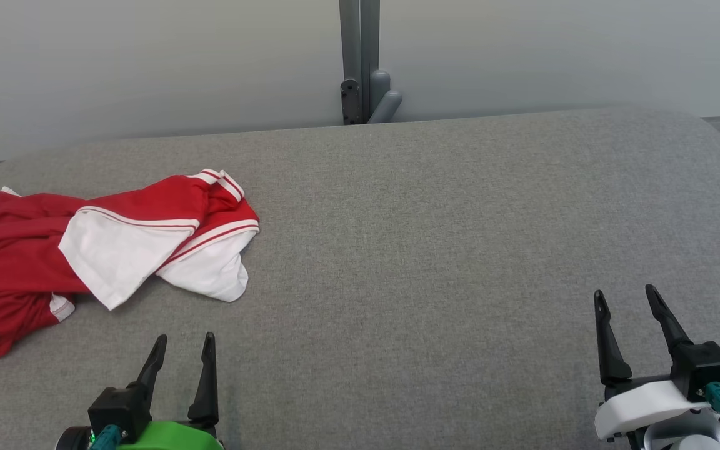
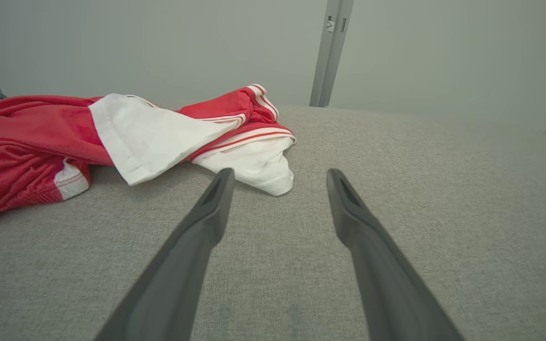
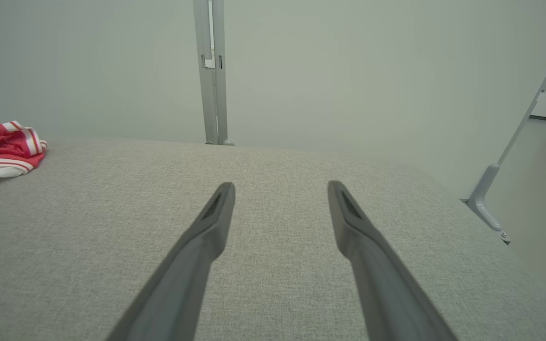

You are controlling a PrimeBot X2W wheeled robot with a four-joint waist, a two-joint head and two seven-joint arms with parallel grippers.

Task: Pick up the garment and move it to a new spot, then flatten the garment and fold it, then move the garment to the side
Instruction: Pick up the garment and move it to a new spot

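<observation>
A red garment (image 1: 16, 256) with white striped sleeves lies crumpled at the left of the grey padded table (image 1: 435, 250); part of it runs off the head view's left edge. My left gripper (image 1: 185, 340) stands open at the lower left, a short way in front of the garment's white sleeve, with nothing between its fingers. In the left wrist view the garment (image 2: 40, 137) lies ahead and to the left of the open left gripper (image 2: 280, 174). My right gripper (image 1: 625, 294) is open at the lower right, far from the cloth. The right wrist view has the garment (image 3: 3, 147) at its far left and the right gripper (image 3: 280, 187) open over bare fabric.
A pale wall rises behind the table, with a grey metal post (image 1: 360, 62) at its middle. A slanted grey bracket (image 3: 510, 156) stands beyond the table's right edge. The table's far corners are rounded.
</observation>
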